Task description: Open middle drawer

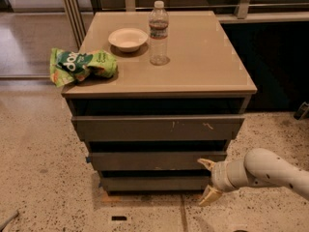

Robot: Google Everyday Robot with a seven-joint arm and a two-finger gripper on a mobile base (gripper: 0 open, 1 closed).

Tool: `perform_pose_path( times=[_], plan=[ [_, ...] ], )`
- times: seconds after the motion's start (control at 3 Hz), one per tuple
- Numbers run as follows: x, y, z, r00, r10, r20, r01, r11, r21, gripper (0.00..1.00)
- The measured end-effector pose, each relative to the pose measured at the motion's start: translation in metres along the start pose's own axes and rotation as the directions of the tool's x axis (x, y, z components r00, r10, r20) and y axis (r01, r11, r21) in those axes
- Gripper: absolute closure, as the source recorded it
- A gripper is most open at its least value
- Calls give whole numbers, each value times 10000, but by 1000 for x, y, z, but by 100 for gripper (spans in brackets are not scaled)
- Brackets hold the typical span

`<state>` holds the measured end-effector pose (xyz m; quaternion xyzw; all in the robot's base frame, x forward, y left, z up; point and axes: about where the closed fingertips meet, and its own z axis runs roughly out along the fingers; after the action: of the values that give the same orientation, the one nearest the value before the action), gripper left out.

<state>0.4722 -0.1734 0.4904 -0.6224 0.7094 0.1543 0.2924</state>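
A pale bowl sits at the upper centre of the frame on the tan cabinet, showing only its own plain inside. Just right of it stands a clear plastic bottle, upright and capped; it may hold a little water, but the view is too poor to be sure. A green chip bag lies crumpled at the top's left edge.

The white arm reaches in from the lower right, low over the speckled floor. Its gripper points left at the cabinet's lower right corner with jaws spread apart and grasping nothing, the upper finger by the right end of the middle drawer.

That drawer is in the lower centre, a plain grey-brown front between the scratched top drawer and the narrower bottom drawer, with a dark gap above it.
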Motion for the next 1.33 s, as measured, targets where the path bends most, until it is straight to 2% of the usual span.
perform_pose_path(
  times=[0.67,1.0,1.33],
  plan=[
    [-20,-39,26,9943,-834,664,814,9961,327,0],
    [-26,-54,43,9923,-1044,665,1033,9945,187,0],
    [-26,-66,65,9942,-1029,325,1034,9946,-120,0]
  ],
)
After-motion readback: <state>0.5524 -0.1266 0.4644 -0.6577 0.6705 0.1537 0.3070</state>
